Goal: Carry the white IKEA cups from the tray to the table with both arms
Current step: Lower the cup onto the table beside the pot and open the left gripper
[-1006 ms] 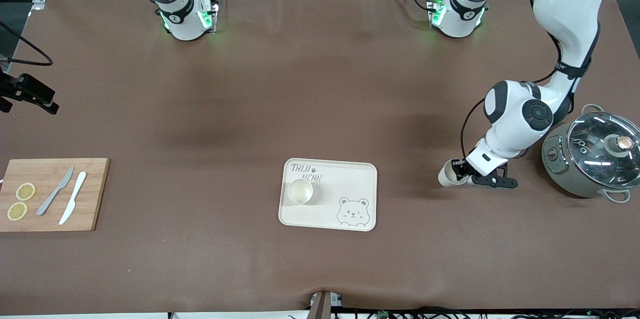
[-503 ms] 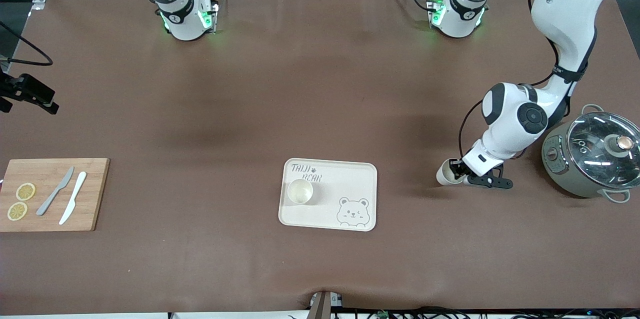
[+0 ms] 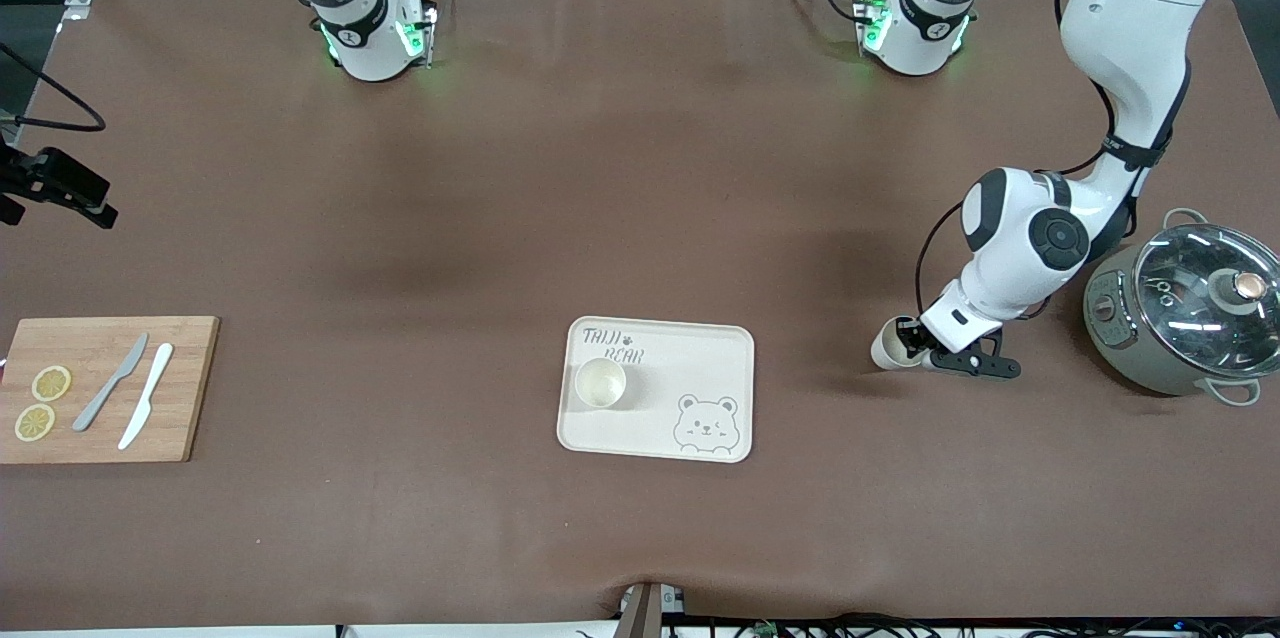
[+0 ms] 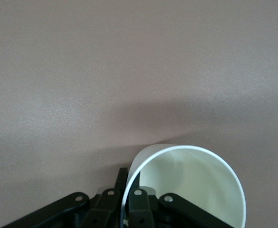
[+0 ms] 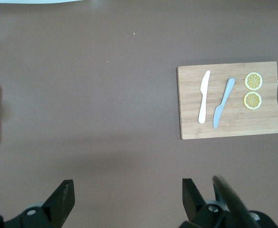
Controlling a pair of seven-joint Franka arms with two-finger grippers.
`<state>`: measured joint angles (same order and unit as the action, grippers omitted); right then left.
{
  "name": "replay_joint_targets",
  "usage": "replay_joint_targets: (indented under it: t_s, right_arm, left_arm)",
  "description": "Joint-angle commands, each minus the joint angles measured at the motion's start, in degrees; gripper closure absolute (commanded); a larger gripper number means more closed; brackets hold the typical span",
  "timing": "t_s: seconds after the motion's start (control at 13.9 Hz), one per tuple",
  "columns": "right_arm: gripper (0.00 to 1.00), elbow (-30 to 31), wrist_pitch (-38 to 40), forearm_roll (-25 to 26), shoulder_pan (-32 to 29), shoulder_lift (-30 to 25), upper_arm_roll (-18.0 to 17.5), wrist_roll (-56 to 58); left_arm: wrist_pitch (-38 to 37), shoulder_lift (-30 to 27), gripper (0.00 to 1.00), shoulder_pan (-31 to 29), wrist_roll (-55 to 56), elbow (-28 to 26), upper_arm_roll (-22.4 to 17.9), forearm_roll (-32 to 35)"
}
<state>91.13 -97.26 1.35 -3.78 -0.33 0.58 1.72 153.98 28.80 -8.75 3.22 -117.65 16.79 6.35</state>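
Cup [image 3: 889, 348] clamped in left hand [image 3: 912, 342], tilted

Left gripper [image 3: 908, 343] is held low, clamped on a cup's [image 3: 889, 350] rim; right gripper [image 5: 127, 197] is raised, jaws spread.

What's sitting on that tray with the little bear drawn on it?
One white cup stands upright on the tray, beside the printed lettering; the cup looks empty. The bear drawing shows nearer the front camera. The tray surface under the cup is hidden.
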Motion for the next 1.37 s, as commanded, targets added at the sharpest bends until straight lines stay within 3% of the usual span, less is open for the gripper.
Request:
replay_joint_targets:
  t_s: [0.0,1.01,1.08,1.15,1.22,1.29]
  right_arm:
    - [0.00,-0.52,0.58,0.93,0.44,-0.11,0.12,-0.40]
    - [0.00,-0.25,0.67,0.93,0.26,-0.11,0.12,-0.22]
    - [0.00,-0.25,0.67,0.93,0.26,-0.02,0.12,-0.22]
    - [0.00,-0.25,0.67,0.93,0.26,-0.02,0.12,-0.22]
    - [0.00,-0.25,0.67,0.93,0.26,-0.02,0.12,-0.22]
    - [0.00,-0.25,0.67,0.93,0.26,-0.02,0.12,-0.22]
  left_arm:
    - [0.70,0.20,1.00,-0.04,-0.50,0.32,0.17,1.56]
    - [0.70,1.34,1.00,0.14,-0.67,0.85,0.17,1.65]
    - [0.70,1.34,0.80,0.14,-0.58,1.02,0.17,1.74]
    - [0.70,1.43,0.48,0.14,-0.58,1.11,0.17,1.74]
    - [0.79,1.43,0.00,0.14,-0.67,1.11,0.17,2.00]
    - [0.70,1.43,0.00,0.14,-0.41,1.11,0.17,3.31]
